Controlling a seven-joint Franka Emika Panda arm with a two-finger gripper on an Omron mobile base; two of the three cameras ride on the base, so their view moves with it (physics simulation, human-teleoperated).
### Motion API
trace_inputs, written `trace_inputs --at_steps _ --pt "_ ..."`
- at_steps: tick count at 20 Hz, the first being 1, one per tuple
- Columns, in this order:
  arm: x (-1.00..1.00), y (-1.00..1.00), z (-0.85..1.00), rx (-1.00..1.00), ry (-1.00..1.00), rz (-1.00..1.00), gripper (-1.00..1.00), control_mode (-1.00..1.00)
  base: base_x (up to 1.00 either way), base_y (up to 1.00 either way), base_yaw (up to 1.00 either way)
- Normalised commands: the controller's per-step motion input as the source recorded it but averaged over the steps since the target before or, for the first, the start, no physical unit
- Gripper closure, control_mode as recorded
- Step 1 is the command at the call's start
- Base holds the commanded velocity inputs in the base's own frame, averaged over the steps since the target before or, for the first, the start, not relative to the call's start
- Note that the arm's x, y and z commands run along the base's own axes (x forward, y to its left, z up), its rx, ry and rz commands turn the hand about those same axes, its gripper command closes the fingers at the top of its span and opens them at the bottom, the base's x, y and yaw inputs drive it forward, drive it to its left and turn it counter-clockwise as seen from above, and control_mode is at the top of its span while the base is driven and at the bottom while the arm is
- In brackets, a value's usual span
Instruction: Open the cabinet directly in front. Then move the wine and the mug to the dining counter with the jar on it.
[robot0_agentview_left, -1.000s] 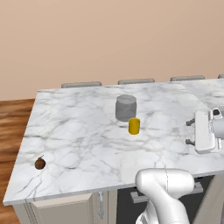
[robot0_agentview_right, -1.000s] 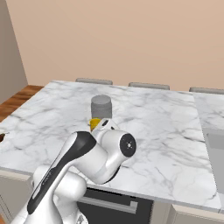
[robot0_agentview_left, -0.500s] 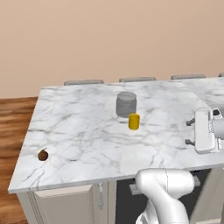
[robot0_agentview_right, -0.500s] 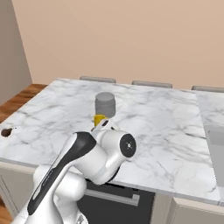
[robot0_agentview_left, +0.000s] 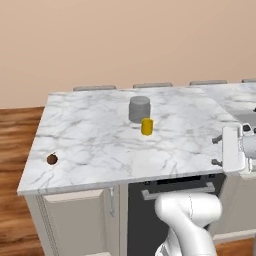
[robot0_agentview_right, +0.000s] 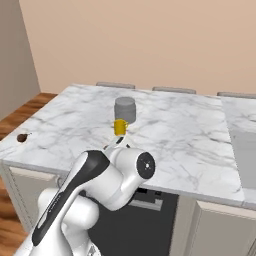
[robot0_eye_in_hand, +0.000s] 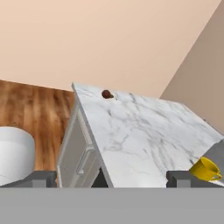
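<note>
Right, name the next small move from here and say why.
Probably pull the open, empty gripper back and turn away to fetch the wine. The small yellow mug already stands on the white marble dining counter beside the squat grey lidded jar, and no dark bottle stands on it.

The marble dining counter (robot0_agentview_left: 100, 145) carries the jar (robot0_agentview_left: 139, 108), the mug (robot0_agentview_left: 146, 126), and a small brown object (robot0_agentview_left: 52, 159).

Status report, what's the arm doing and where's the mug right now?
Gripper open, nothing between the fingers. Yellow mug standing on the dining counter beside the grey jar. Small brown object near the counter's corner, well clear.
</note>
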Motion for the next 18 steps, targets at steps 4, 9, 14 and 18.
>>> trace_inputs --at_steps 4,9,14,18 --pt "0.0 0.0 0.0 0.0 0.0 0.0 -1.0 1.0 0.0 -0.18 -0.47" --pt "0.0 0.0 0.0 0.0 0.0 0.0 -1.0 1.0 0.03 -0.05 -0.55" --pt "0.0 0.0 0.0 0.0 0.0 0.0 -1.0 1.0 0.13 0.0 -0.6" --pt "0.0 0.0 0.0 0.0 0.0 0.0 -1.0 1.0 0.06 0.0 -0.61"
